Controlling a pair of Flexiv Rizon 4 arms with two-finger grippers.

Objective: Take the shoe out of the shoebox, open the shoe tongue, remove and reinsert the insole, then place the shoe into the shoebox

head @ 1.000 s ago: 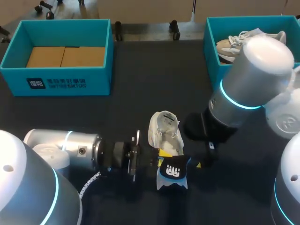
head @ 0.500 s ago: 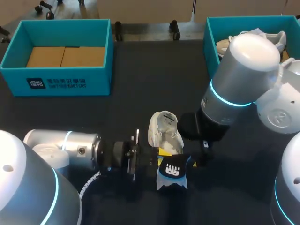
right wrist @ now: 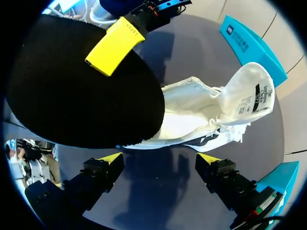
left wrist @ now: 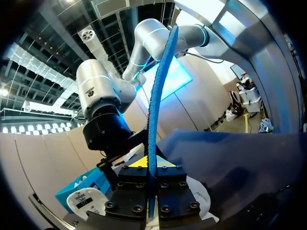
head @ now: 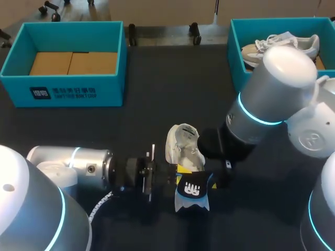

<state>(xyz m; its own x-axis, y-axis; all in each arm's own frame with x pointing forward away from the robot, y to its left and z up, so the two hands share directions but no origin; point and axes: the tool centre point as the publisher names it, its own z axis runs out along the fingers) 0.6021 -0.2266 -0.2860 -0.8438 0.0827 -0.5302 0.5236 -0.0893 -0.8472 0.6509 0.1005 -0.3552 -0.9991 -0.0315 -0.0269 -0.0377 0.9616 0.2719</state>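
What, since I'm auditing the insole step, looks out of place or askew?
Only the insole: it is out of the shoe, clamped in the left gripper beside it. That suits the task; nothing looks damaged.

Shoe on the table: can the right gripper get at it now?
Probably yes. The right gripper is open, the shoe just ahead of its fingers; the insole in the left gripper screens only one end.
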